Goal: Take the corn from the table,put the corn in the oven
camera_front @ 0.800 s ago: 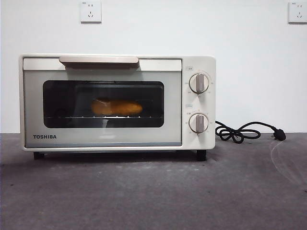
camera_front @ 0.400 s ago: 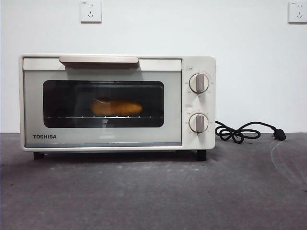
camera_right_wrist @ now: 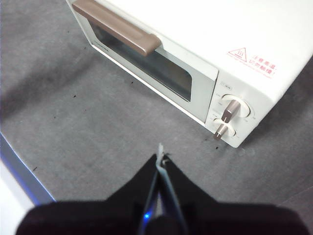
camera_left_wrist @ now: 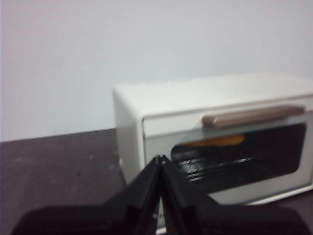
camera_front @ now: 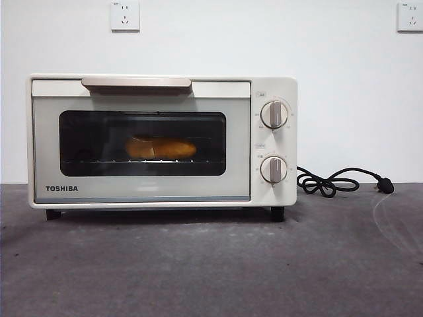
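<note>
**Corn sits inside the shut oven**

Fingers first. The left gripper (camera_left_wrist: 160, 159) has its two black jaws pressed together at the tips, and nothing is between them. It hangs in the air in front of the oven's (camera_left_wrist: 215, 122) door side, apart from it. The right gripper (camera_right_wrist: 160, 157) has its jaws pinched together too, and it holds nothing. It is up high over the table (camera_right_wrist: 73, 112), looking down at the oven's knob end. Neither gripper shows in the front view.

Under them is the table (camera_front: 211, 264). It is flat, dark grey and rough, with light and dark patches. Behind it is a plain white wall (camera_front: 344, 79) with two white sockets, one (camera_front: 125, 15) over the oven and one (camera_front: 410, 16) at the far corner. A black cord (camera_front: 330, 181) lies in loops on the table beside the oven.

The oven (camera_front: 162, 139) is cream-white with a dark glass door (camera_front: 142, 142), and the door is shut. It has a beige bar handle (camera_front: 136, 82) on top of the door and two round knobs (camera_front: 273, 114), one over the other.

The corn (camera_front: 160, 148) is inside the oven, behind the glass. It lies on its side on the wire rack (camera_front: 142, 160), near the middle. It looks yellow-orange and a bit dim through the dark glass. The left wrist view shows it (camera_left_wrist: 217, 141) as an orange strip.
</note>
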You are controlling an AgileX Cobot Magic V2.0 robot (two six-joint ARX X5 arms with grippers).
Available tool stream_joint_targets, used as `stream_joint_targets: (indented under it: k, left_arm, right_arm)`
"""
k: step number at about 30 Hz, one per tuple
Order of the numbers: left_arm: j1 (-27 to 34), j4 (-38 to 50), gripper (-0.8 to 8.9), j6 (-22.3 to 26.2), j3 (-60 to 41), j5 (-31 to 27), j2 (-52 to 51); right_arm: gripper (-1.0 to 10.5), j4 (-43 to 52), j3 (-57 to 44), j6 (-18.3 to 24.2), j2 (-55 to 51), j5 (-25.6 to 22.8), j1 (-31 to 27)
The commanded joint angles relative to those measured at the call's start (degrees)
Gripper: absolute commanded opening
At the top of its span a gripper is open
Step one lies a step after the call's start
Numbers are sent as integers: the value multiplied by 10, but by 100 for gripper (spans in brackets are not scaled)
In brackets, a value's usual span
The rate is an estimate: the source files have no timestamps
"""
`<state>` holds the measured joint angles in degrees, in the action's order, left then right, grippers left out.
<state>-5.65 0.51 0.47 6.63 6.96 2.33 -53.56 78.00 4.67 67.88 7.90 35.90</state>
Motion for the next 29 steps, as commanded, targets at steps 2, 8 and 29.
stream_joint_targets:
  k: [2, 8, 29]
  left_arm:
    - [5, 4, -4, 16, -33, -2, -20]
    - [14, -36, -4, 17, -60, -2, -20]
    - [15, -101, -4, 20, -59, -10, -10]
  right_arm:
    - [-2, 5, -1, -6, 2, 0, 0]
    - [-2, 5, -1, -6, 2, 0, 0]
    - [-2, 5, -1, -6, 2, 0, 0]
